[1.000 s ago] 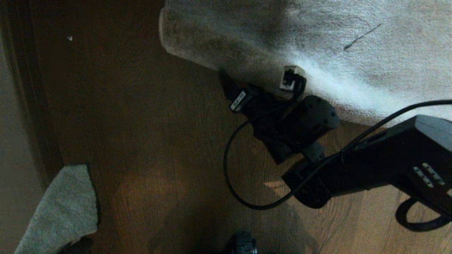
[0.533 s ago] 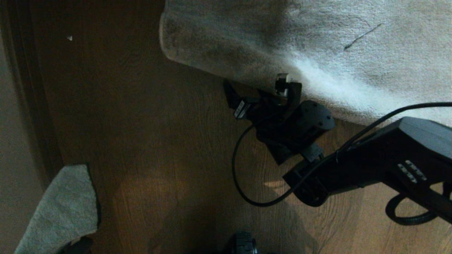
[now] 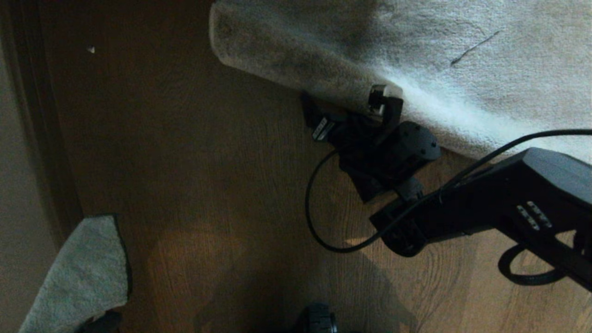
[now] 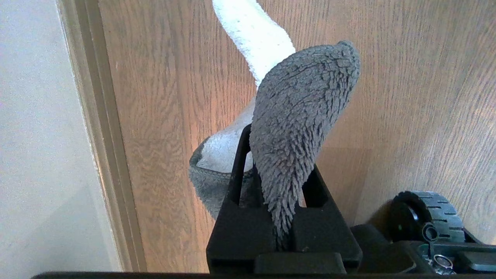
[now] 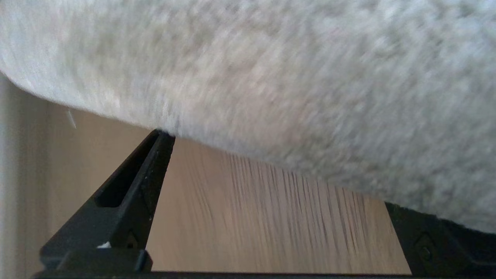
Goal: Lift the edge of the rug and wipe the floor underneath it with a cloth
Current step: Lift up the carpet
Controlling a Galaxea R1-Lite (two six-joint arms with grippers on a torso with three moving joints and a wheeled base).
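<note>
The right gripper [image 5: 271, 170] has its fingers [image 5: 131, 193] spread wide at the rug edge [image 3: 296, 78], low over the floor [image 3: 208, 185]. The left gripper [image 4: 283, 217] is parked, fingers clenched on the cloth [image 4: 298, 124].

The right arm [image 3: 485, 208] reaches in from the right, its wrist angled forward and left. The right gripper [image 5: 271, 201] has its 2 fingers [image 5: 128, 201] spread wide and low. The left gripper [image 4: 281, 217] sits at lower left, its 2 fingers pressed together, clamped.
</note>
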